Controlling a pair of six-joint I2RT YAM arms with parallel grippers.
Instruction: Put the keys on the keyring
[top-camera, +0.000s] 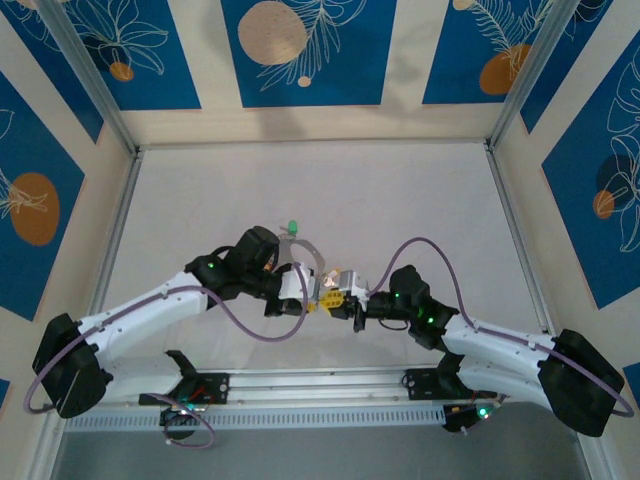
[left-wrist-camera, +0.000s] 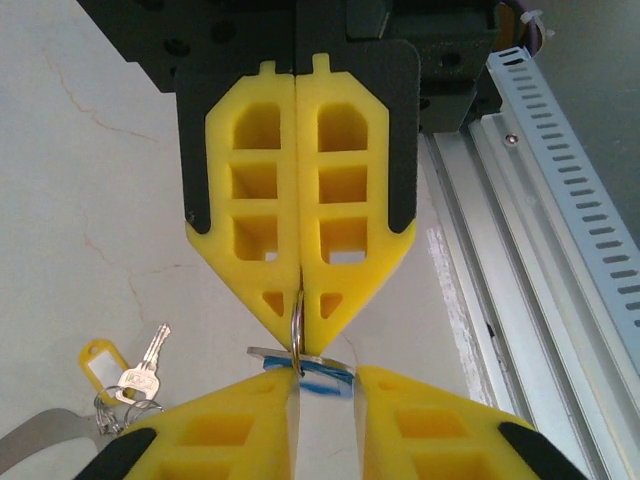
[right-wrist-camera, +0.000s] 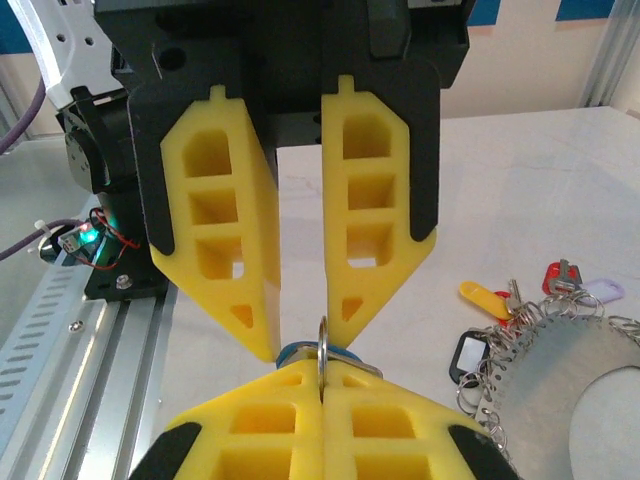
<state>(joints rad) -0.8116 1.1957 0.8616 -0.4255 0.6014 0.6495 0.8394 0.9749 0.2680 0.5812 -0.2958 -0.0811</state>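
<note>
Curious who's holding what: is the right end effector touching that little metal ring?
Touching. The left wrist view shows the right end effector shut, the little metal ring pinched between its tips.

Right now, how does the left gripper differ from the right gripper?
The left gripper has its jaws apart; the right gripper has its jaws pressed shut. The right gripper pinches a small metal ring at its tips; the left gripper has a blue tag in its gap, and whether it grips the tag is unclear. Both have yellow jaws and meet tip to tip.
</note>
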